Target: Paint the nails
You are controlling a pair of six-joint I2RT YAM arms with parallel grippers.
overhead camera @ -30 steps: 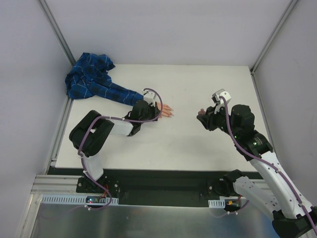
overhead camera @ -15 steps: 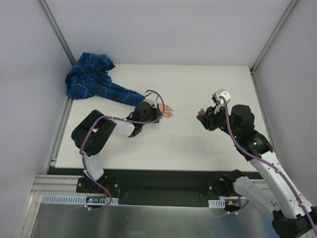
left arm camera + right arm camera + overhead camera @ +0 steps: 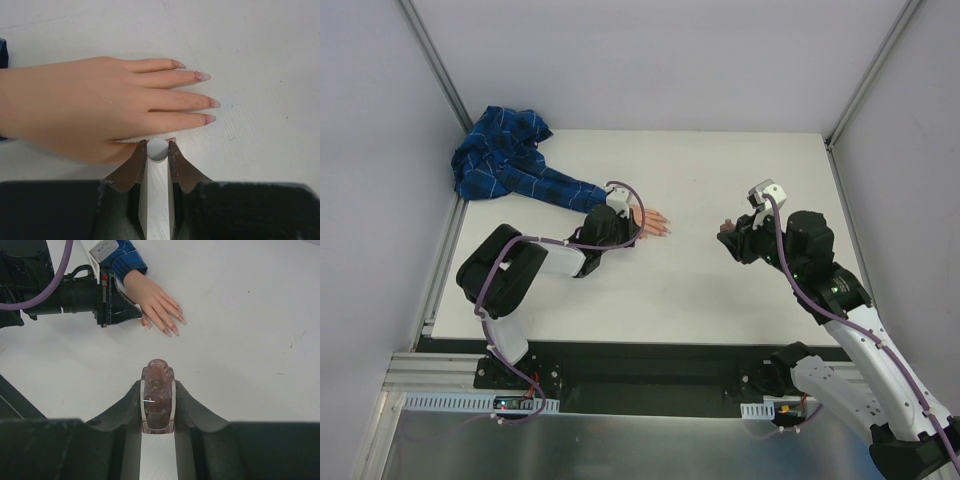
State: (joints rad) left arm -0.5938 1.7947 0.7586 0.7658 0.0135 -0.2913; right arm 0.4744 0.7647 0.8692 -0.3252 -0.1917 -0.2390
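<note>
Pale peach fake hand in a blue plaid sleeve lies left of centre on the white counter, mauve nails pointing right. Left gripper pinches a small round pale piece just beside it; right gripper clamps an uncapped pink glass bottle, liable to spill if tipped. Grey walls surround.

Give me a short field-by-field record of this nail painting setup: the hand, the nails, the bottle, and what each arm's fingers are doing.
fake hand: flat, palm down on the table, fingertips pointing toward the right arm
nails: four in view, pinkish-mauve, patchy
sleeve: blue plaid, bunched at the far left corner
polish bottle: pinkish, no cap on its neck
left fingers: shut on a small round-ended piece, at the hand's thumb side
right fingers: shut on the polish bottle, well apart from the hand
</note>
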